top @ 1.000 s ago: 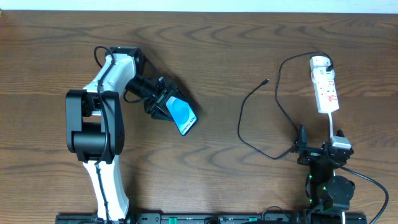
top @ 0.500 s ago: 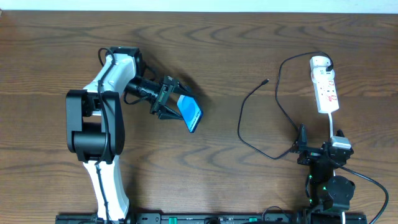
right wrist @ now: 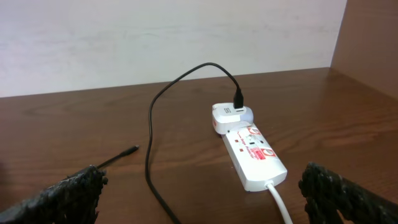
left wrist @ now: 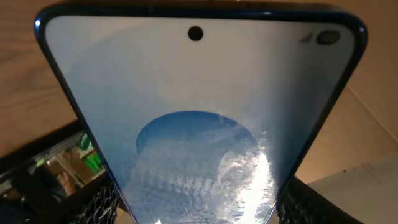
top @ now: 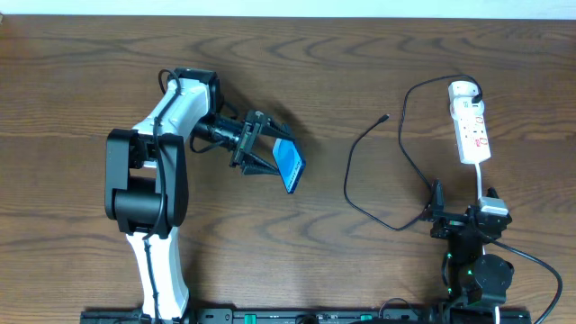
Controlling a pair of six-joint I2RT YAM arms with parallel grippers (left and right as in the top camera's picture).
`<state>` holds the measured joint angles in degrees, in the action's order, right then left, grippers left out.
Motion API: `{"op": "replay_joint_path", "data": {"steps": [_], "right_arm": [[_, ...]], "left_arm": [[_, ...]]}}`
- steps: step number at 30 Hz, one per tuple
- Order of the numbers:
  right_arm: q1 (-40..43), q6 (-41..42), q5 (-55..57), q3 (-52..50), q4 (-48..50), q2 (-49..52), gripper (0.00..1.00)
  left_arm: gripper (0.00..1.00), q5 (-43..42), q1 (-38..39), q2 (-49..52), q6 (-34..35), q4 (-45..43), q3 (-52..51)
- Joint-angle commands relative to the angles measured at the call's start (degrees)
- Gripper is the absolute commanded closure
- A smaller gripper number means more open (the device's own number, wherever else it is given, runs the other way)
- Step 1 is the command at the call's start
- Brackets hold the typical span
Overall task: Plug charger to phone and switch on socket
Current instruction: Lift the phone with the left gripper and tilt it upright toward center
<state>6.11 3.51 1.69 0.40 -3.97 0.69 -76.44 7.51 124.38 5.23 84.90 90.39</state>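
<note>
The phone (top: 290, 165), cyan-blue screen and dark frame, hangs tilted above the table left of centre, with my left gripper (top: 277, 155) shut on its two long edges. In the left wrist view the phone (left wrist: 199, 124) fills the frame between the dark pads (left wrist: 102, 202). The charger (top: 348, 180), a thin black cable, loops across the right half; its plug tip (top: 385, 117) lies free on the wood. The white socket (top: 471, 126) lies at the far right. My right gripper (top: 463, 200) stands open just before it. From the right wrist I see the socket (right wrist: 252, 152), the charger (right wrist: 151, 124) and my right gripper (right wrist: 199, 202).
A white adapter (right wrist: 227, 115) is plugged into the socket's far end, with the black cable running from it. The socket's white cord (top: 481, 180) runs back toward my right arm. The table's far edge meets a pale wall (right wrist: 174, 37).
My left arm has carried the phone to the right, toward the table's middle, and turned it more on edge. The right arm, cable and socket have not moved.
</note>
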Motion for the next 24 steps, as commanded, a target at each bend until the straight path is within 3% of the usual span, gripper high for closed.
{"op": "replay_joint_path", "data": {"steps": [1, 24], "right_arm": [[0.33, 0.72, -0.15, -0.11, -0.15, -0.31, 0.01], [0.33, 0.72, -0.15, -0.11, -0.15, -0.31, 0.01]], "left_arm": [[0.38, -2.69, -0.15, 0.22, -2.91, 1.44, -0.24], [0.38, -3.96, -0.13, 0.22, -3.1, 1.4, -0.26]]}}
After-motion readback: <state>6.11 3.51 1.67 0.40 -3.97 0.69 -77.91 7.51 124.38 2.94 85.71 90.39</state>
